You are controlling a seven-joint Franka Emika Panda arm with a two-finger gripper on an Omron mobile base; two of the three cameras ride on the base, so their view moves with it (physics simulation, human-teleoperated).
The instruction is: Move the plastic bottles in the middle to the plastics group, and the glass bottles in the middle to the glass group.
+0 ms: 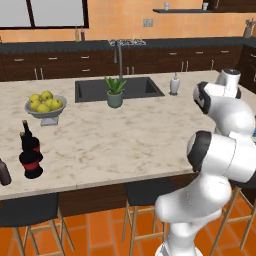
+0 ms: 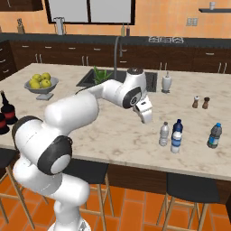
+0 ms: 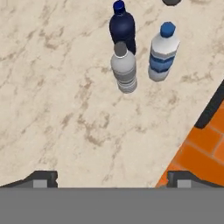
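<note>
Two black round-bellied glass bottles with red bands [image 1: 30, 155] are standing together at the marble island counter's [image 1: 125, 135] left end, while the wide-open, empty gripper [image 3: 111, 179] is hovering short of three upright bottles: blue-labelled clear plastic bottle [image 3: 163, 53], grey-capped clear plastic bottle [image 3: 124, 68], small dark-blue bottle [image 3: 122, 27].

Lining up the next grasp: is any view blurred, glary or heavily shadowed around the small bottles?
Hand view: plain clear grey-capped bottle and clear blue-labelled bottle sharp, faint shadows, no glare. Right base view: they look small and soft-edged. Left base view: evenly lit, slightly soft.
</note>
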